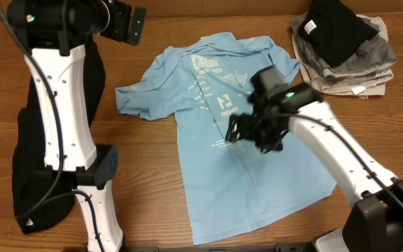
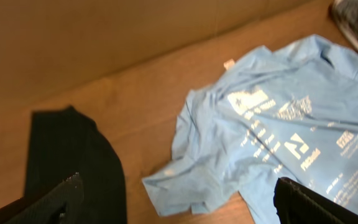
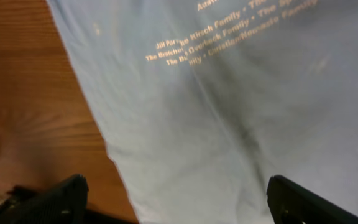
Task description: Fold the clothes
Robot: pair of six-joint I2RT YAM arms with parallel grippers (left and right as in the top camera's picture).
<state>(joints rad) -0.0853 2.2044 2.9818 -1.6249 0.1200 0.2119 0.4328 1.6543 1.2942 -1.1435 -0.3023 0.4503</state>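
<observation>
A light blue T-shirt [image 1: 243, 147] lies spread on the wooden table, white print facing up, collar toward the back. My right gripper [image 1: 247, 133] hovers open over the shirt's middle; in the right wrist view its fingers [image 3: 176, 202] frame plain blue fabric [image 3: 229, 112] with nothing between them. My left gripper [image 1: 135, 26] is raised at the back left, open and empty. The left wrist view shows its finger tips [image 2: 176, 199] above the shirt's left sleeve [image 2: 191, 180] and a black garment [image 2: 73, 162].
A stack of folded clothes, black on grey and beige [image 1: 345, 45], sits at the back right. A black garment [image 1: 40, 161] lies along the left side under the left arm. Cardboard wall [image 2: 104, 37] runs behind the table.
</observation>
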